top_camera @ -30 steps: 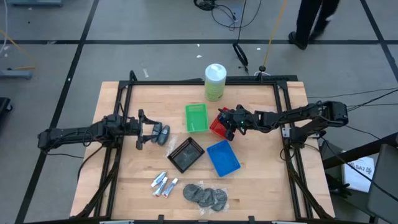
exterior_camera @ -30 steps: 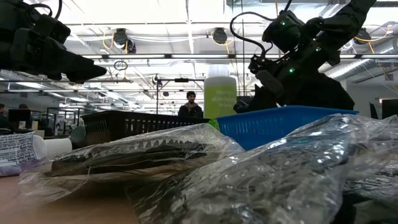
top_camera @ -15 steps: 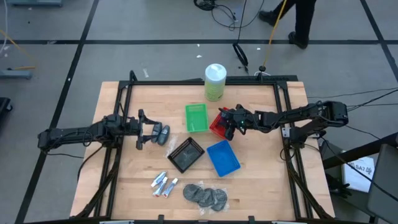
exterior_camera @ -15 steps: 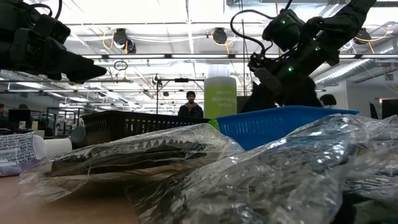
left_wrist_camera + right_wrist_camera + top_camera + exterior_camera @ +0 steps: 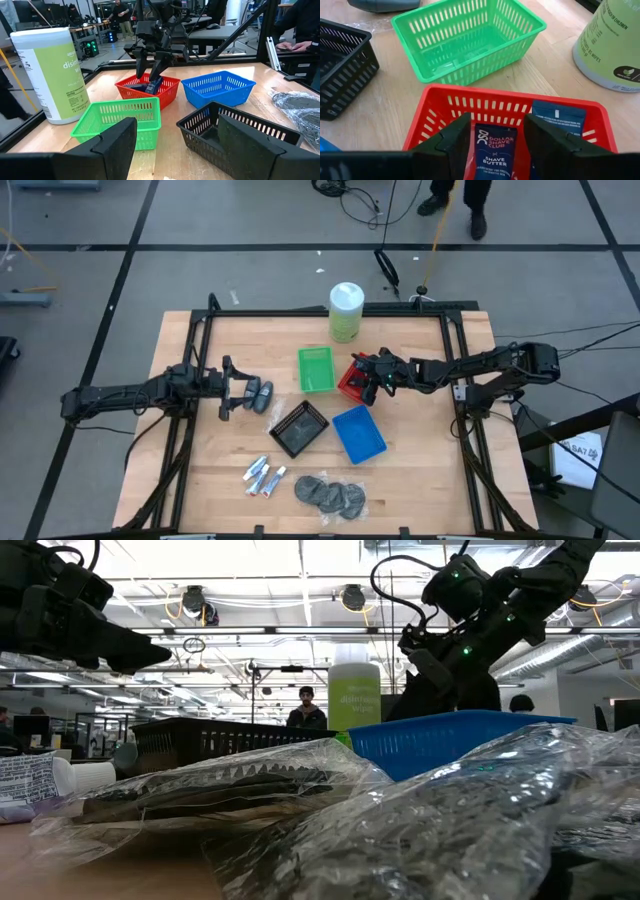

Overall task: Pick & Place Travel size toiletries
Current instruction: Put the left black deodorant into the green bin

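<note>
My right gripper (image 5: 367, 380) (image 5: 495, 145) hangs open over the red tray (image 5: 345, 383), fingers dipped inside. A navy flat pack (image 5: 494, 150) stands tilted between the fingers; a second navy pack (image 5: 559, 118) lies beside it in the tray. My left gripper (image 5: 236, 390) is open at mid-left of the table, with two dark grey oval bottles (image 5: 259, 394) lying just past its fingertips. Three white tubes (image 5: 263, 475) and the grey discs (image 5: 330, 494) lie near the table's near edge. My right gripper has one finger (image 5: 454, 142) on each side edge of the upright navy pack (image 5: 481, 150), coming from above and slanting down into the red tray. I cannot tell whether the fingers touch the pack. Its lower end is hidden inside the tray.
The green tray (image 5: 316, 369) sits left of the red one, the black tray (image 5: 298, 427) and blue tray (image 5: 358, 434) nearer the near edge. A tall pale-green canister (image 5: 346, 311) stands at the far edge. Dark frame rails run along the table's sides.
My right gripper has opened somewhat; neither my left gripper nor any item on the table has visibly moved. A person on the floor beyond the far edge has walked on.
</note>
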`<state>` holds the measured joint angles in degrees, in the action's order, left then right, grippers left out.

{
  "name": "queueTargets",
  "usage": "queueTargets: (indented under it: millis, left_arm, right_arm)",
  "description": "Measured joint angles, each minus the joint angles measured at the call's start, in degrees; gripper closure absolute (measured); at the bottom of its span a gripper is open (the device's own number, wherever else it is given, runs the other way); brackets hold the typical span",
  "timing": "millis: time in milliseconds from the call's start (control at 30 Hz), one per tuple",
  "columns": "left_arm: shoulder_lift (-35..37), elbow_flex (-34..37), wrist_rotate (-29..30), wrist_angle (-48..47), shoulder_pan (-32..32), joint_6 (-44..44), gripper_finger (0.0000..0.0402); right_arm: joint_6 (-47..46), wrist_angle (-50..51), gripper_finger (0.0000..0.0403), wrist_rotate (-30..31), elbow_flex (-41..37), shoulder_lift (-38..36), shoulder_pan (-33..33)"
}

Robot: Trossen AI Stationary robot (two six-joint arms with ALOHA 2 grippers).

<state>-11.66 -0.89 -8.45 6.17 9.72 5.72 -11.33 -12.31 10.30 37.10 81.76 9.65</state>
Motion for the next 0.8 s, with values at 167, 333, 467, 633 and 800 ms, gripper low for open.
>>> queueTargets:
  millis: [167, 333, 467, 633, 800]
  left_arm:
    - [0.00, 0.00, 0.00, 0.00, 0.01, 0.02, 0.0128]
    - [0.00, 0.00, 0.00, -0.02, 0.02, 0.02, 0.0128]
    - [0.00, 0.00, -0.02, -0.02, 0.02, 0.02, 0.0128]
    - [0.00, -0.02, -0.02, 0.02, 0.01, 0.00, 0.0128]
    - [0.00, -0.02, -0.02, 0.02, 0.00, 0.00, 0.0128]
  right_arm:
    - [2.25, -4.68, 0.0229, -4.70, 0.00, -0.73, -1.04]
    - [5.02, -9.93, 0.0235, -10.59, 0.00, -3.55, -4.51]
    - [5.55, -9.13, 0.0236, -10.45, 0.00, -7.31, -7.40]
    - [5.13, -8.37, 0.0236, -10.45, 0.00, -11.09, -11.19]
    - [5.16, -8.31, 0.0238, -10.42, 0.00, -12.97, -14.99]
